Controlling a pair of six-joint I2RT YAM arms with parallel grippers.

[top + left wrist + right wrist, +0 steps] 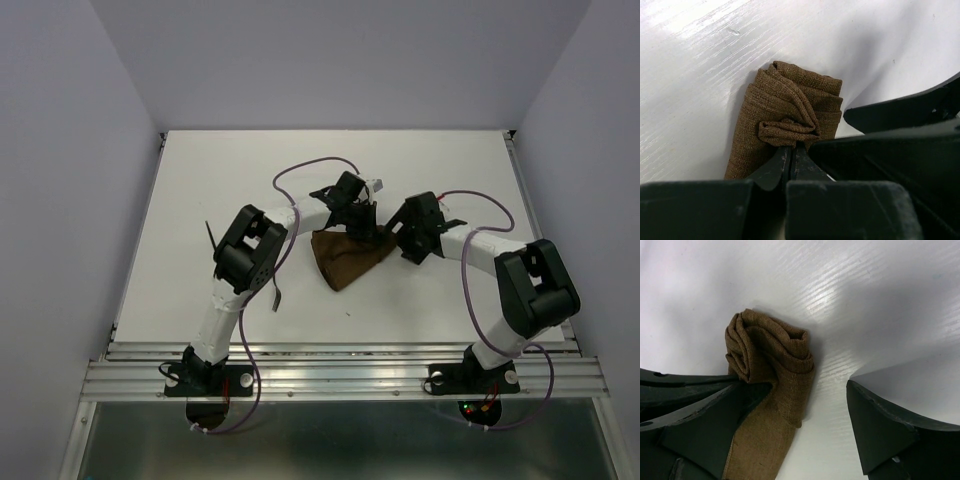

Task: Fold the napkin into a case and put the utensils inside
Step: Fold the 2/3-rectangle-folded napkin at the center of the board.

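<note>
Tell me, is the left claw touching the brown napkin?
Touching. The left wrist view shows the left claw shut, its tips pinching a bunched fold of the napkin.

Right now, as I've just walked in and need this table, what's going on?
The left pincer is shut on a bunched fold of the brown napkin, partly folded on the table. The right pincer stands open by it, gripping nothing. The utensils lie by the left arm, not inside yet.
</note>
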